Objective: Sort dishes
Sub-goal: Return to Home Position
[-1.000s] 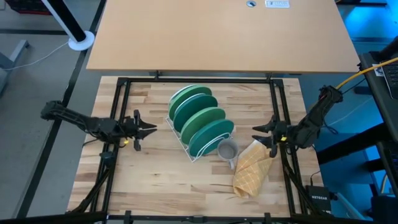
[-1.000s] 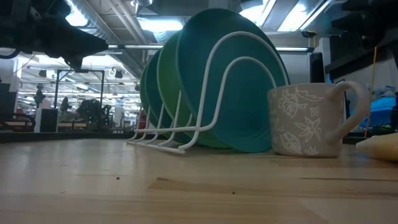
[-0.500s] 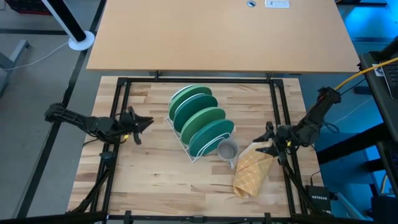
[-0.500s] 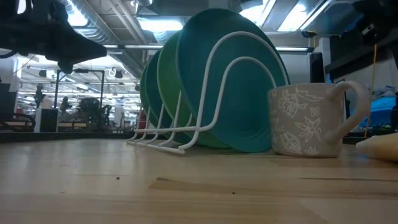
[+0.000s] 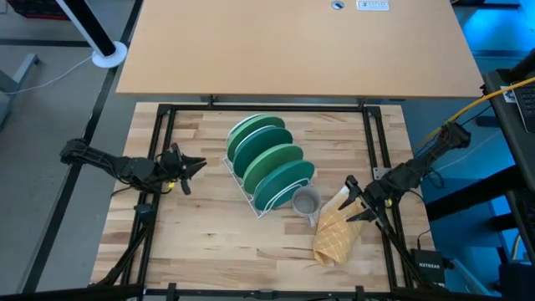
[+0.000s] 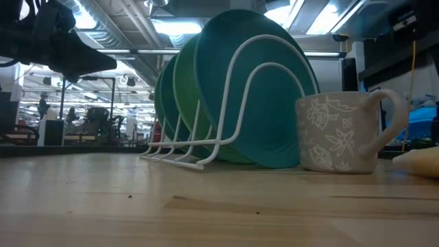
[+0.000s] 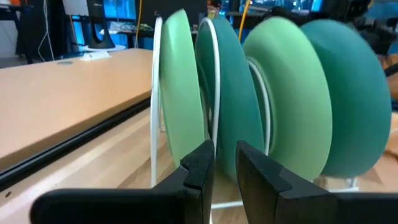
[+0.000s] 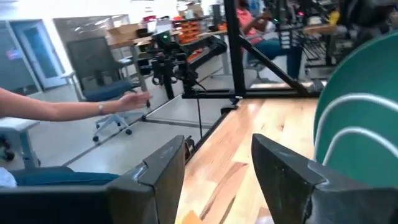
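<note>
High view: four green plates (image 5: 269, 160) stand upright in the white wire rack (image 5: 244, 186) mid-table. The left gripper (image 5: 197, 164), fingers narrowly parted, hovers beside them; the right gripper (image 5: 352, 199), partly open and empty, hangs over the tan cloth (image 5: 337, 232).

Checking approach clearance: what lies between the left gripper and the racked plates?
In the high view, only bare tabletop separates the left gripper from the plates.

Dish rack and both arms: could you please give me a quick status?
Left gripper narrowly open, empty, beside white wire rack. Right gripper open over tan waffle cloth. Four green plastic plates racked upright; grey cup alongside.
</note>
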